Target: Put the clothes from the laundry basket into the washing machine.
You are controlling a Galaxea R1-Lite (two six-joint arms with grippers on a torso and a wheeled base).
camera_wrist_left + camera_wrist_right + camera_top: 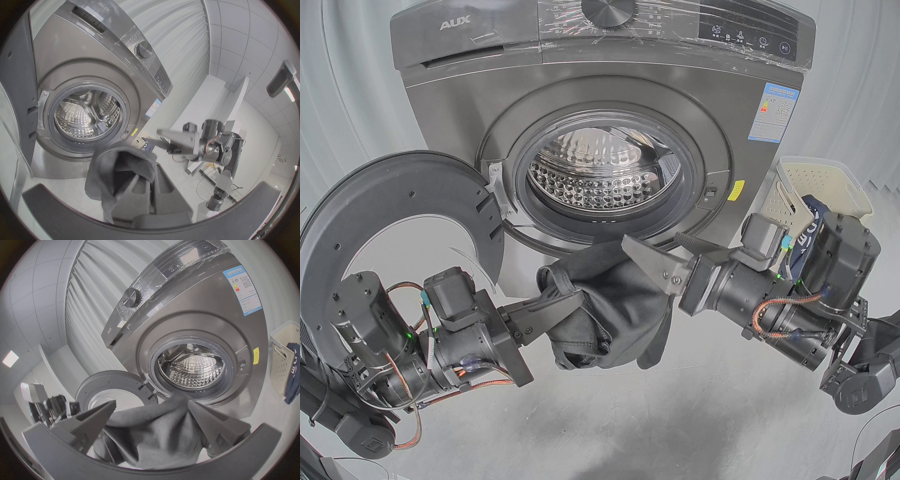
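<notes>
The left gripper (575,299) is pinching the dark cloth (612,306) just in front of the open washing machine (456,106) with its blue label (773,112), while the right gripper (650,240) is holding its fingers wide apart around it.

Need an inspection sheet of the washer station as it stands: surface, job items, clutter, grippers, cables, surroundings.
Surface: grey floor.
Job's things: washing machine, door swung open, drum holds no clothes; dark grey garment in front of the opening; laundry basket beside the machine, navy garment over its rim.
Clutter: nothing seen.
Grippers: left gripper shut on the dark grey garment; right gripper open, fingers either side of it.
Cables: orange wrist cables, apart from the garment.
Surroundings: white curtains.
</notes>
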